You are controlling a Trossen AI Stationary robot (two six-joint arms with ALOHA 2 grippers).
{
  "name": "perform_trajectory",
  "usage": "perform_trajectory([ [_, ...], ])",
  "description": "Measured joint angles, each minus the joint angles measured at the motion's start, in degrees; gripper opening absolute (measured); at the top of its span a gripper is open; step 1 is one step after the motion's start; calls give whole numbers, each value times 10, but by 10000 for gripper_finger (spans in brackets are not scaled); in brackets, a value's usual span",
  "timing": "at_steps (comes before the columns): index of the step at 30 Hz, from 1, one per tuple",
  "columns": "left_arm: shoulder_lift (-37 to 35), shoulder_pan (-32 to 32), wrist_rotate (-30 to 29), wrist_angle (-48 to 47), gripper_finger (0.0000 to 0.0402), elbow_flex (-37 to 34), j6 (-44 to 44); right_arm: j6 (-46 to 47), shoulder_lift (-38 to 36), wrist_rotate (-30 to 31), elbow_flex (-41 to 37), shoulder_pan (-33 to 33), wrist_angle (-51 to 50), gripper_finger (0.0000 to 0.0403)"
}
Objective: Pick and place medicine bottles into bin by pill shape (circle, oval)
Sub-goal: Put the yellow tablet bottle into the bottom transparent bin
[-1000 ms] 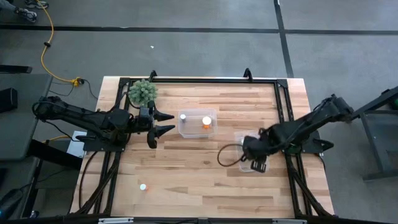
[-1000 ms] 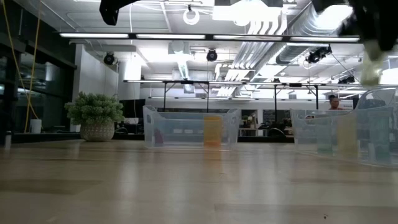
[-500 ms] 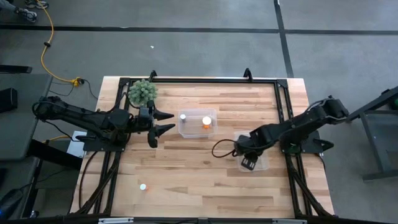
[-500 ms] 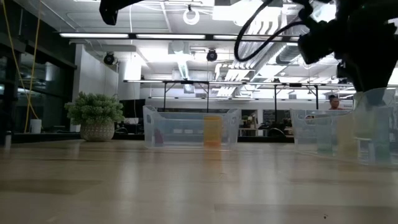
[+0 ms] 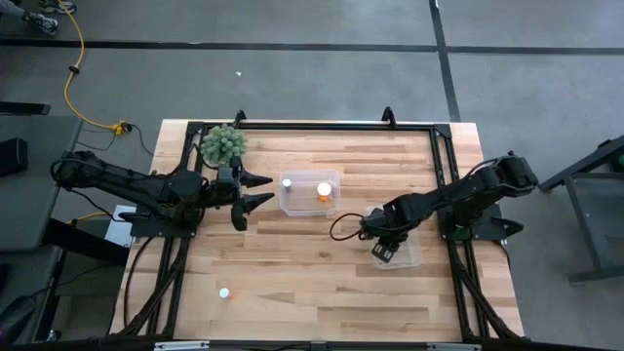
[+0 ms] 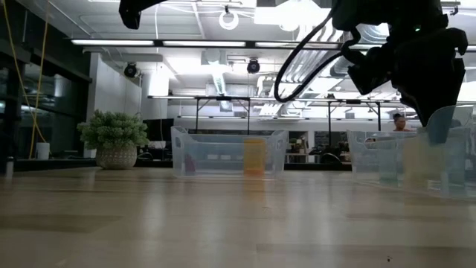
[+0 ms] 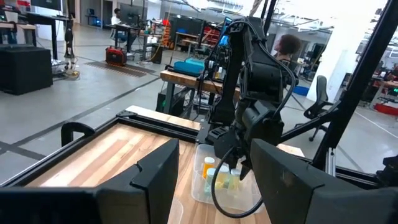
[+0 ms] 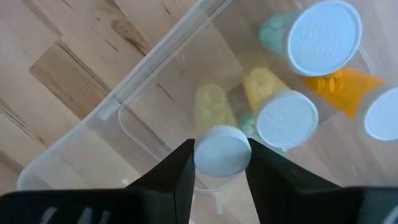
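Right wrist view had my right gripper (image 8: pixel 219 163) pinching a white-capped medicine bottle (image 8: pixel 222 151) just above the near corner of the clear bin (image 8: pixel 134 90), with other bottles (image 8: pixel 287 119) already inside. I judged it could catch the rim and fall outside. No label was readable. My left gripper (image 5: pixel 255 190) waited beside the plant (image 5: pixel 223 144), fingers spread.

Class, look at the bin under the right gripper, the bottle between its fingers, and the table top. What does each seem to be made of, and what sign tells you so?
Bin: probably clear glossy plastic; the wood grain shows through its wall.
Bottle between the right gripper fingers: white matte cap and pale translucent body, likely plastic.
Table top: light wood planks with visible grain and seams, smooth finish.
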Motion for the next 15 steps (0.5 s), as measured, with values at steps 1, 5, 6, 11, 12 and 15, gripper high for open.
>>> perform_trajectory([
  [1,0,0,-2,2,188,0,0,0,0,0,0,0,0,121],
  [5,0,0,-9,9,188,0,1,0,0,6,0,0,0,136],
  [6,0,0,-9,11,188,0,1,0,0,8,0,0,0,140],
  [11,0,0,-9,10,188,0,0,1,0,18,0,0,0,167],
  [12,0,0,-9,10,188,0,0,6,0,20,0,0,0,173],
  [15,0,0,-9,10,188,0,1,15,0,18,0,0,1,192],
])
